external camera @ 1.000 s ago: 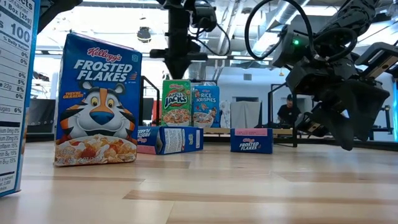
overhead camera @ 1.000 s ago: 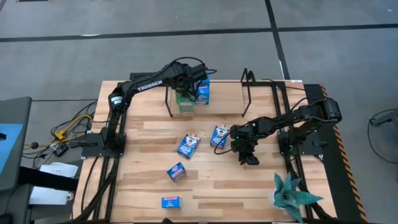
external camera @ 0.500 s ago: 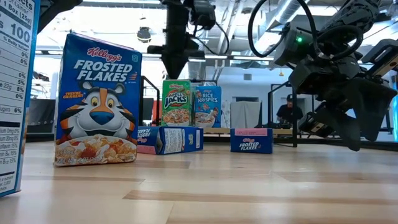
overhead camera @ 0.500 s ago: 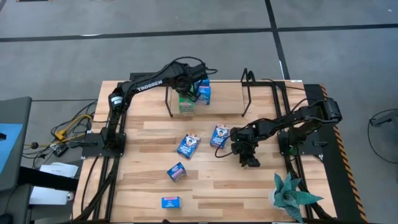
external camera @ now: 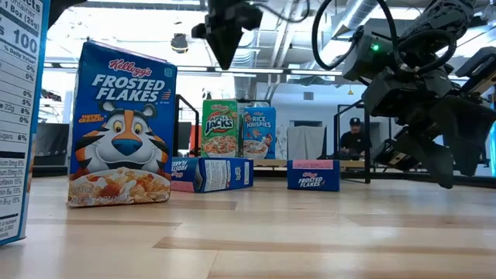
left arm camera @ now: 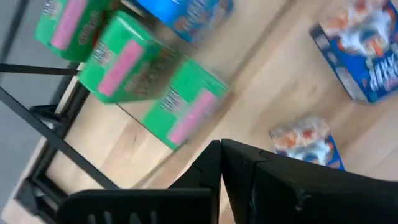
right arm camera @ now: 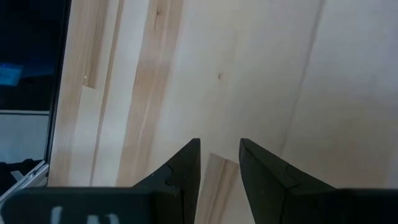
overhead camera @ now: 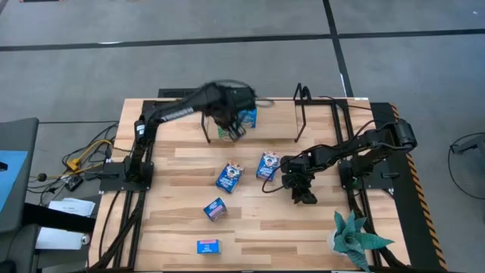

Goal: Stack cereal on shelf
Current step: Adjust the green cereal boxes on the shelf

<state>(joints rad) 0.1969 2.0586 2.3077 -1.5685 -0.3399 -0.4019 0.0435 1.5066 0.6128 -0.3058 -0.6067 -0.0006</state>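
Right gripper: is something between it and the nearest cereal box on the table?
Nothing visible. The right gripper hangs over bare wood, its fingers apart and empty; the closest cereal box lies beside it with open tabletop between.

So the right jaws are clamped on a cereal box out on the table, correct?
Not quite. The right gripper is out over the table, but its jaws stand slightly apart with nothing between them; the right wrist view shows only bare wood in the gap.
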